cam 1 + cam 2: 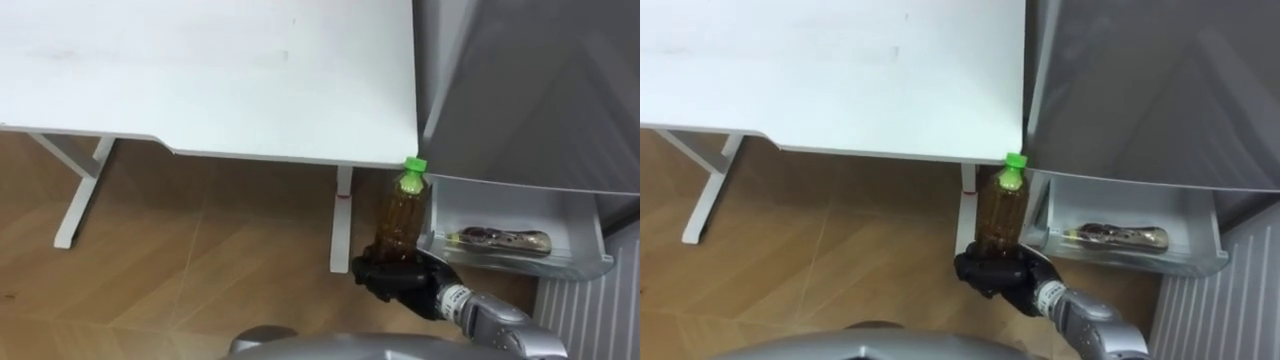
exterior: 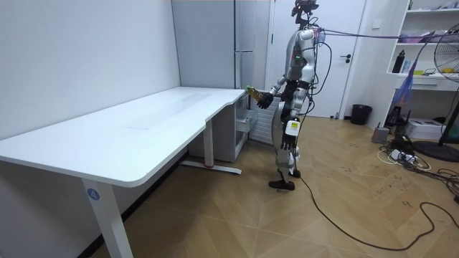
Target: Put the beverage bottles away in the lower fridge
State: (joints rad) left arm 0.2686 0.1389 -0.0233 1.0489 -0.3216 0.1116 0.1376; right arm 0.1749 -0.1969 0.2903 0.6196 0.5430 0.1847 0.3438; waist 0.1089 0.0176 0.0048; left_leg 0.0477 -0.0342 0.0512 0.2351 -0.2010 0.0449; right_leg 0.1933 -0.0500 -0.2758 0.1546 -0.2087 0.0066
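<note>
Okay, stance: you're upright on the wooden floor, at the far end of the white desk, facing the grey fridge.
Right hand: your right hand comes in from the lower right, dark fingers curled round the base of the tea bottle, clamped on tight.
Tea bottle: upright in that grip, amber liquid, green cap on top. It's held off the floor, just off the desk's corner and just beside the drawer's left wall.
Cap: as you look down, it sits right at the corner where desk meets fridge.
Lower drawer: the lower fridge drawer stands pulled out beneath the grey front panel, with pale walls and an open top.
Inside it: one dark bottle-like drink lies on its side along the drawer's floor; what it is exactly, you can't tell.
Gap: the held bottle is outside the drawer, not in it yet.
Desk legs: a white desk leg drops to the floor right behind the bottle, with a second white leg frame well to the left.
Room view: hand and bottle are out in front of your waist, toward the fridge at the room view's left. A white door is behind you, a small dark bin by it, and a fan at the far right.
</note>
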